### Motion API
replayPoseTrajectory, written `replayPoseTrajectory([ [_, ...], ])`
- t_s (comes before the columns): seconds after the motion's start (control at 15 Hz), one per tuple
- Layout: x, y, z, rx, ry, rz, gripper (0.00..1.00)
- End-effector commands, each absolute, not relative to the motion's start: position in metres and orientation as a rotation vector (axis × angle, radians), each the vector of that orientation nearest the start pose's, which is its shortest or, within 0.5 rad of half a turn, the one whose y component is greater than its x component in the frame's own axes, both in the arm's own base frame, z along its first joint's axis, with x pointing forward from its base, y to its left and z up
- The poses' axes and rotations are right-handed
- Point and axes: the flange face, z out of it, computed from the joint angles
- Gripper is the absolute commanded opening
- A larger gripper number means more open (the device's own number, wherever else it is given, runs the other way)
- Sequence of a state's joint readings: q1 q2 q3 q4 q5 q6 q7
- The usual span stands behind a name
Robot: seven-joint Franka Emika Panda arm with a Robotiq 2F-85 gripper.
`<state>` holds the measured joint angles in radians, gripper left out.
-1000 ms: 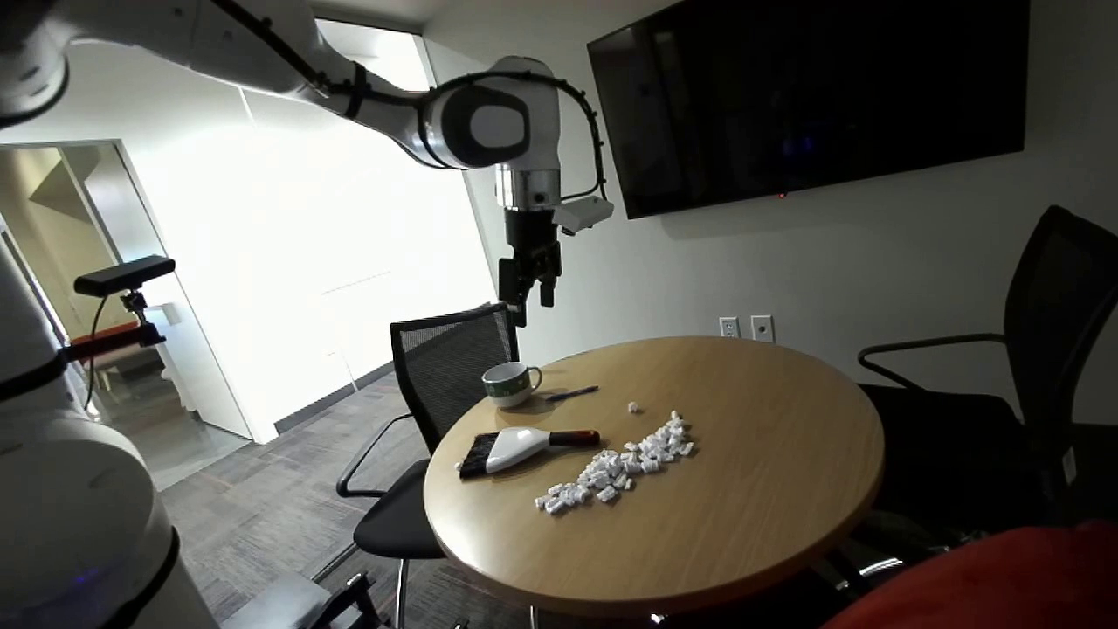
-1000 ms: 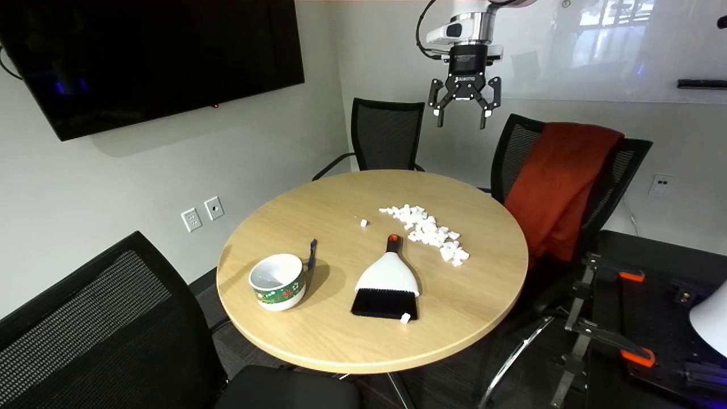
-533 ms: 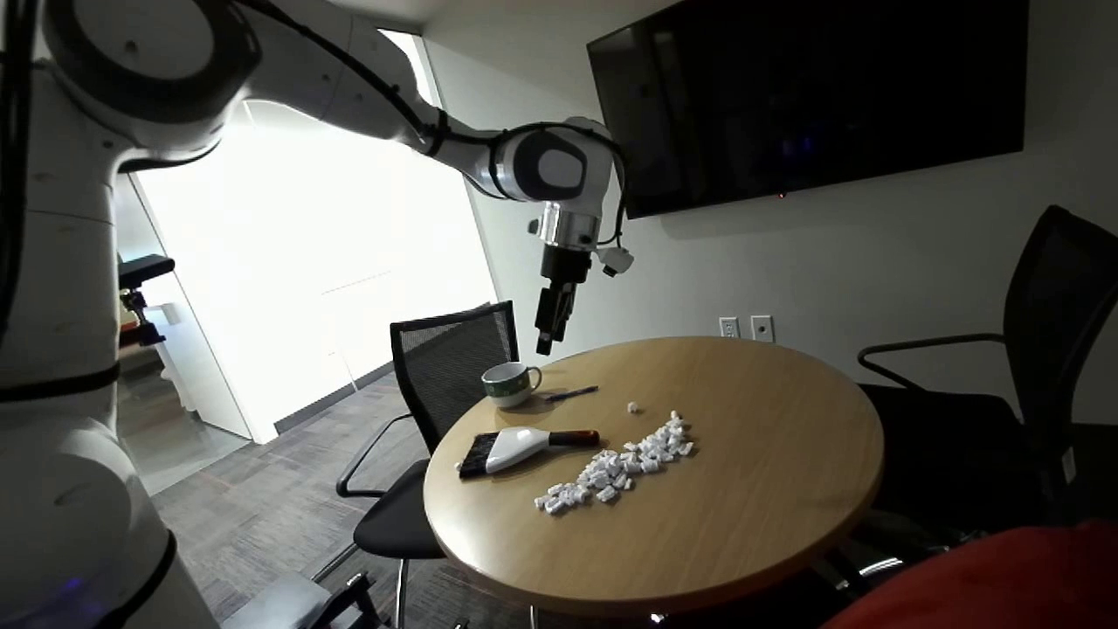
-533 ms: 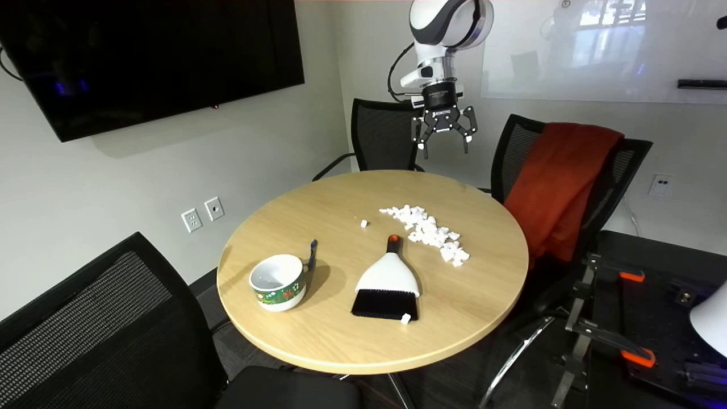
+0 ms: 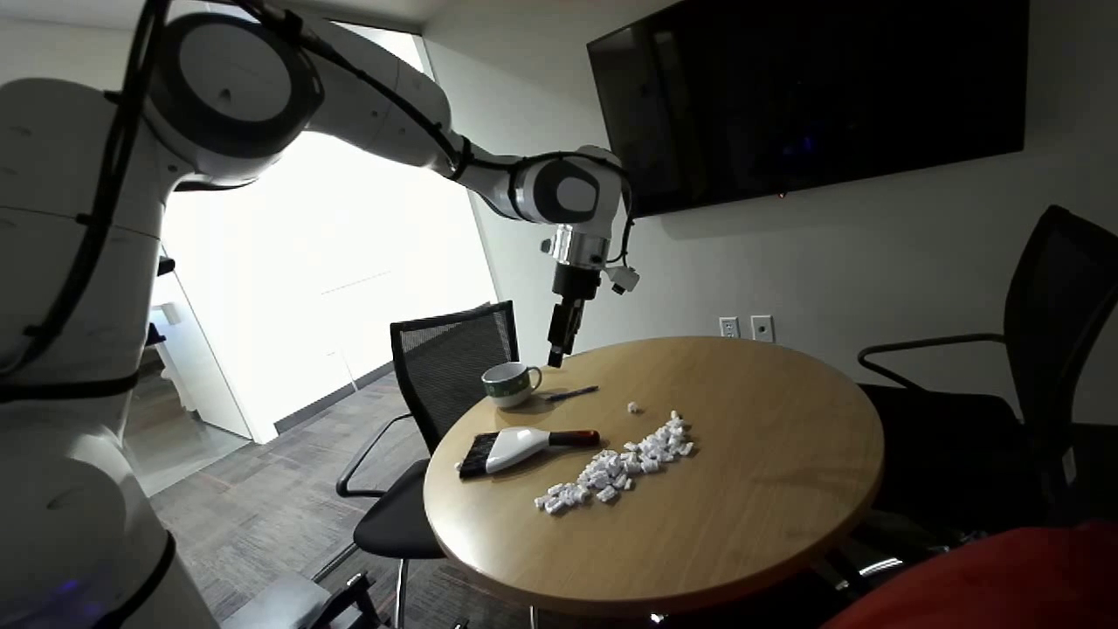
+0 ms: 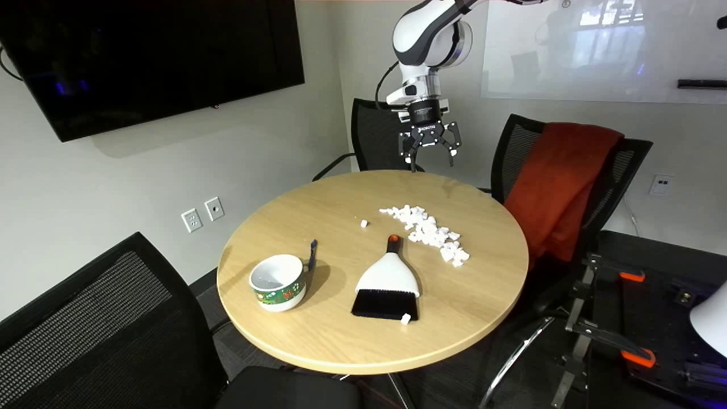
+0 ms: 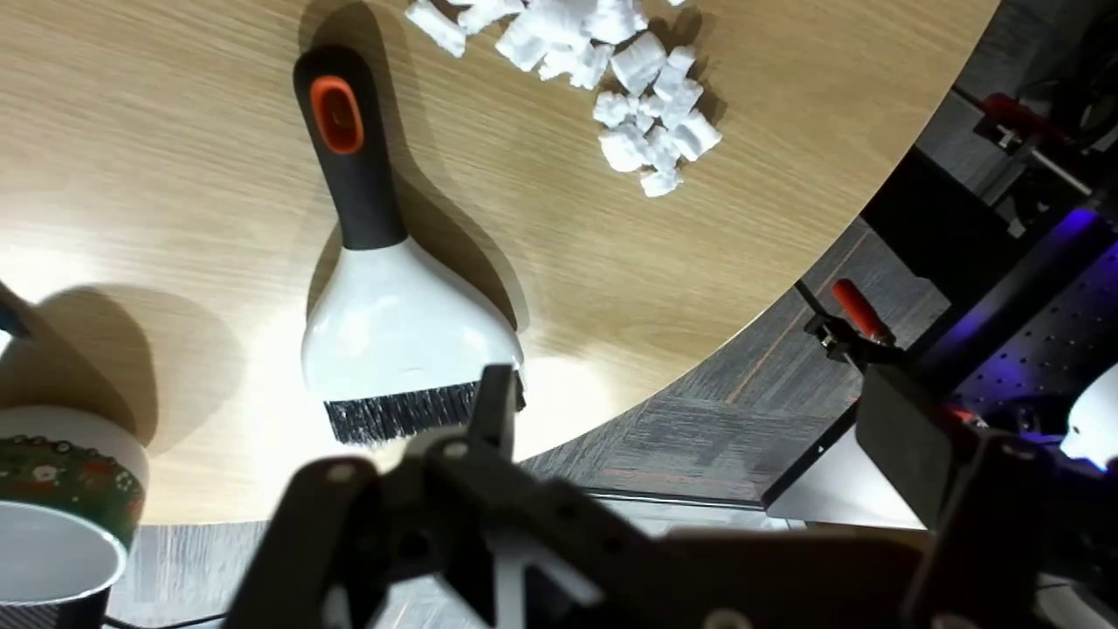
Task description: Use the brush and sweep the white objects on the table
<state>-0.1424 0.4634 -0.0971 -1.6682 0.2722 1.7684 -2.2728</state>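
The brush has a white head, black bristles and a black handle with an orange end. It lies flat on the round wooden table [image 6: 318,199] in both exterior views [image 5: 517,447] [image 6: 389,274] and in the wrist view [image 7: 406,323]. A pile of white pieces [image 5: 603,472] [image 6: 429,230] [image 7: 651,131] lies beside the handle. A stray piece [image 5: 633,407] [image 6: 364,224] lies apart, and another [image 6: 405,318] lies at the bristles. My gripper [image 5: 561,356] [image 6: 433,164] [image 7: 707,411] is open and empty in the air, above the brush's level and apart from it.
A green and white mug [image 5: 508,384] [image 6: 284,291] [image 7: 74,472] and a blue pen [image 5: 572,394] [image 6: 312,254] stand and lie near the brush. Black chairs [image 5: 454,376] [image 6: 389,136] surround the table, one with a red cloth [image 6: 559,182]. A large screen [image 5: 812,96] hangs on the wall.
The arm has reached out and come down, bringing my gripper lower: rightward in an exterior view and leftward in an exterior view. The gripper stays open. The brush and white pieces have not moved.
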Motion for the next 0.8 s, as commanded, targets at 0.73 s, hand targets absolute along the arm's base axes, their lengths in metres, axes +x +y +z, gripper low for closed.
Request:
replayPoseTrajectory([
  [0.73,0.664,-0.096,0.218,1.759,2.923,0.607,1.00],
])
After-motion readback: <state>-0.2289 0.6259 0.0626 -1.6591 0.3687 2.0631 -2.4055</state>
